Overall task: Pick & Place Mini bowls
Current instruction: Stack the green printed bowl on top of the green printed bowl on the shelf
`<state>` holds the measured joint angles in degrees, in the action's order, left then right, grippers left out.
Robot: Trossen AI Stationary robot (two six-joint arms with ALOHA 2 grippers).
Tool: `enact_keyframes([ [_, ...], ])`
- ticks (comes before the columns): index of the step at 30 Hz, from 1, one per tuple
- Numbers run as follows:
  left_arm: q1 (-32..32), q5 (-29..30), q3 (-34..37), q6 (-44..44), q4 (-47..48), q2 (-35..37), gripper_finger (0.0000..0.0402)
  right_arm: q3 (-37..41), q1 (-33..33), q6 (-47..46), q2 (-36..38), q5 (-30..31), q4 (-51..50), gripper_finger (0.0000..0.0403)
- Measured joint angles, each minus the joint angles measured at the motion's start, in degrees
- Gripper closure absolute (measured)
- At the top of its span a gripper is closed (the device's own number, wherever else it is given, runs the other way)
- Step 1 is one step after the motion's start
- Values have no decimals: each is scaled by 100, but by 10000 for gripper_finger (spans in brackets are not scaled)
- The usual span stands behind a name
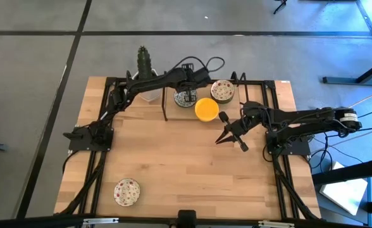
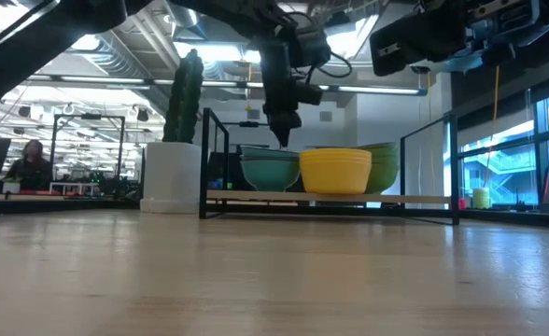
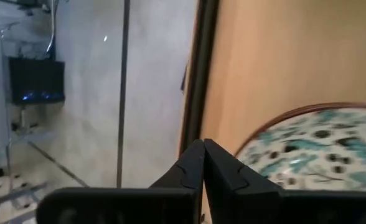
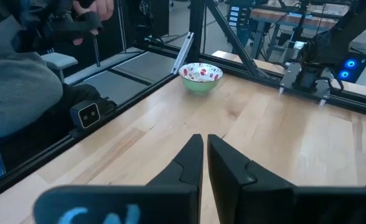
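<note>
At the table's far side stand three mini bowls: a blue-green patterned one [image 1: 185,100] [image 3: 307,149], a plain yellow one [image 1: 206,109] [image 2: 335,171] and another patterned one [image 1: 222,90]. A red-speckled mini bowl [image 1: 127,192] [image 4: 200,74] sits alone near the front left corner. My left gripper [image 1: 187,92] [image 2: 282,140] [image 3: 203,144] points steeply down, shut and with nothing between its fingers, just over the blue-green bowl's rim. My right gripper [image 1: 221,139] [image 4: 205,138] hangs shut above mid-table, right of centre. My left gripper's shut fingertips [image 3: 195,155] stand at the blue-green bowl's brown rim [image 3: 251,138], coming from above. Whether they touch the rim, I cannot tell. Nothing is pinched between them.
A cactus in a white pot [image 1: 147,76] [image 2: 174,173] stands at the far left beside the bowls. A black frame [image 2: 330,201] runs along the table's edges and behind the bowls. A person [image 4: 21,81] sits beyond the table's edge. Bare wood [image 1: 173,158] fills the middle.
</note>
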<state>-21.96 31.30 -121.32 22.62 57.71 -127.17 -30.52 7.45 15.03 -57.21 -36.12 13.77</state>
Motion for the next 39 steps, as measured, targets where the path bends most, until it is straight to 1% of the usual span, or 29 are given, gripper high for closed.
enact_keyframes([
  [5, -31, -287, -5, -28, 75, 5, 399, 0, -71, 41, 0, 0, -77, 377],
  [12, -145, -509, 5, -199, 159, 6, 399, 0, -82, 43, 0, 48, -75, 377],
  [15, -218, -700, 156, -263, 108, 8, 400, 0, -82, 45, 0, 50, -73, 377],
  [19, -266, -685, 184, -281, 37, 4, 399, 0, -82, 45, 0, 50, -71, 377],
  [21, -237, -582, 167, -228, -5, 4, 400, 0, -82, 47, 0, 50, -71, 377],
  [24, -150, -542, -15, -75, 72, 157, 399, 0, -82, 47, 0, 50, -73, 377],
  [26, -35, -532, -200, 25, 144, 456, 399, 0, -82, 48, 0, 52, -94, 377],
  [29, 210, -570, -394, 43, 215, 1130, 400, 0, -82, 113, 2, 53, -307, 377],
  [31, 387, -711, -397, -119, 251, 1700, 399, 2, -86, 214, 0, 52, -496, 377],
  [33, 532, -1049, -310, -374, 302, 2351, 399, 0, -86, 206, 0, 14, -526, 377],
  [35, 660, -1378, -141, -651, 609, 2989, 400, 2, -98, 157, 0, -163, -448, 377],
  [36, 732, -1435, 20, -788, 756, 3288, 400, 1, -100, 151, 0, -256, -394, 377],
  [38, 894, -1387, 544, -1104, 1013, 3916, 399, 2, -108, 146, 2, -366, -297, 377],
  [39, 998, -1313, 933, -1288, 995, 4261, 399, 2, -108, 133, 0, -383, -274, 377],
])
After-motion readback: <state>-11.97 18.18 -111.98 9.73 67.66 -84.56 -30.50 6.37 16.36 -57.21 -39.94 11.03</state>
